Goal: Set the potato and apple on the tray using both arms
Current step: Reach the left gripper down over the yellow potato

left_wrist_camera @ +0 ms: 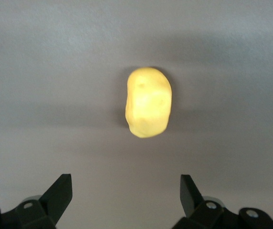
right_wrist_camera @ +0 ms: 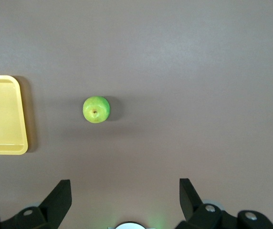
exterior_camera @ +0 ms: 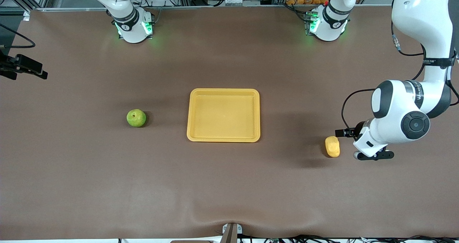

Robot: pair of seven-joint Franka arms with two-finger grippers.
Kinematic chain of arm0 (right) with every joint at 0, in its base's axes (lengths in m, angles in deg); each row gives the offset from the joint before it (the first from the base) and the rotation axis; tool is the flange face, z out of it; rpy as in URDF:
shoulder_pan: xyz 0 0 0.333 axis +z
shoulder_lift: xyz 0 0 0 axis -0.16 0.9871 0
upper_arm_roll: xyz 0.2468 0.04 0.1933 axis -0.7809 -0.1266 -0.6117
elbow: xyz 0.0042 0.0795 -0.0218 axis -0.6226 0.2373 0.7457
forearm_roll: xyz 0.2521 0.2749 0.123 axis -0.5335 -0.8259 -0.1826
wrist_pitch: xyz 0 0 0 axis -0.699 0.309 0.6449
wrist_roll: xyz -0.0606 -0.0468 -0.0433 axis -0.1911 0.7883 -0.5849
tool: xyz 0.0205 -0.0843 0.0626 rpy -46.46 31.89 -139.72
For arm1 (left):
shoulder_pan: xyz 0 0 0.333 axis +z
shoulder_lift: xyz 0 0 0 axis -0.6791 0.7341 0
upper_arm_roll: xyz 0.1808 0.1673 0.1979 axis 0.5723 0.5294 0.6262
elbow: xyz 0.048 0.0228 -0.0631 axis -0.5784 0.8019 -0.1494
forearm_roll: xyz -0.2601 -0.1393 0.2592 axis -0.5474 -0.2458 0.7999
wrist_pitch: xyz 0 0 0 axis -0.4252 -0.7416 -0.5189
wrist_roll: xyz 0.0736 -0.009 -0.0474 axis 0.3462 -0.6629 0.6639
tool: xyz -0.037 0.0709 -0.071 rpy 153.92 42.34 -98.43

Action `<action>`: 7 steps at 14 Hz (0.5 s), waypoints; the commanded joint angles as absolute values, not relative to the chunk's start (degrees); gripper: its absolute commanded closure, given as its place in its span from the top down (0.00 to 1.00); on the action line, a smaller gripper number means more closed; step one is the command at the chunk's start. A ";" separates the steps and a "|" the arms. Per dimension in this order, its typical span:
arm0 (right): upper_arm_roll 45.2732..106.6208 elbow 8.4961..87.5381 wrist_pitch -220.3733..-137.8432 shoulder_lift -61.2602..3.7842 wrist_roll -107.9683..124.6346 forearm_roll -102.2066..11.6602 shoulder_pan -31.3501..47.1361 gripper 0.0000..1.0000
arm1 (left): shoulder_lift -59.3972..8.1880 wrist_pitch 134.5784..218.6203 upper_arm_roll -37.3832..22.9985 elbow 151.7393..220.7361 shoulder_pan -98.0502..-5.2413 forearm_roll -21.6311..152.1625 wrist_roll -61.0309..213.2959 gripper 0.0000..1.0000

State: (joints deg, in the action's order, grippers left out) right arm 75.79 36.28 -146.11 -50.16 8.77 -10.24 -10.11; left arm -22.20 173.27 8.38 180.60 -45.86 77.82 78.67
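Two pieces of produce lie on the brown tabletop (exterior_camera: 229,185), and the tray (exterior_camera: 223,115) sits between them, bare of either. The apple (exterior_camera: 136,118) rests well apart from the tray, toward the right arm's end of the tabletop, about level with the tray's middle; its stem dimple faces upward. The potato (exterior_camera: 332,146) lies well apart from the tray toward the left arm's end, slightly nearer the front camera than the tray's near rim.

The left gripper (exterior_camera: 353,142) hangs well above the level of the potato, on the side away from the tray, not touching it. In the left wrist view the left gripper (left_wrist_camera: 126,188) has its fingers (left_wrist_camera: 60,191) spread wide and empty, with the potato (left_wrist_camera: 148,102) centred ahead of them.

The right gripper (right_wrist_camera: 125,188) is high above the tabletop; its fingers (right_wrist_camera: 59,193) are likewise released and hold nothing, and its wrist view looks down on the apple (right_wrist_camera: 96,109) with a corner of the tray (right_wrist_camera: 3,115) beside it.
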 commanded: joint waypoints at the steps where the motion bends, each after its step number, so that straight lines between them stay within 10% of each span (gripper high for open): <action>1: 76.21 35.66 -145.84 -47.72 9.54 -9.66 -10.17 1.00 | -22.48 175.10 8.41 181.97 -45.85 82.24 79.96 1.00; 7: 76.21 36.09 -145.84 -46.32 9.45 -9.74 -10.43 1.00 | -23.01 189.67 8.32 188.64 -44.44 82.26 85.14 1.00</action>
State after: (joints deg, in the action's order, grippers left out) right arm 76.27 36.28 -146.10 -47.06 8.77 -10.24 -10.11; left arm -21.84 185.09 8.52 184.85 -45.18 80.93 82.46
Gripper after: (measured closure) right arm 0.000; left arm 0.000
